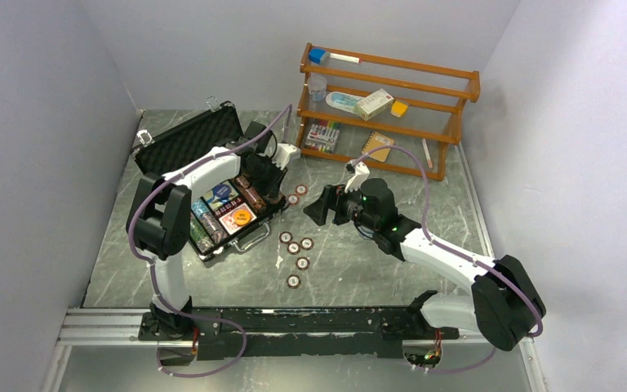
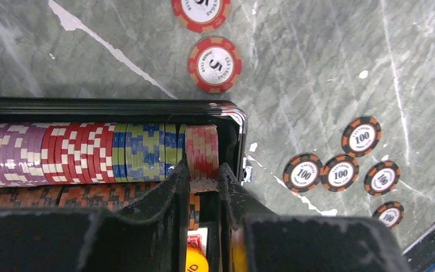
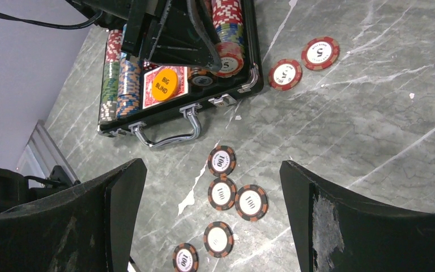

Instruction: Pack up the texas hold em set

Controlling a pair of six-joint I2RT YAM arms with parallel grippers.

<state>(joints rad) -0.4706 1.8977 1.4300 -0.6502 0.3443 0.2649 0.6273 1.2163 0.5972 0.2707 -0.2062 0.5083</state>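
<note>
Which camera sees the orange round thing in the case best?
The right wrist view: the orange disc is big and its words BIG BLIND are readable. The top view shows only a tiny orange spot. The left wrist view catches just its edge.

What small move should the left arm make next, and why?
Probably open the left gripper and lift it straight away. It pinches a few red chips that already sit at the end of the chip row in the case, next to the blue-green chips.
</note>
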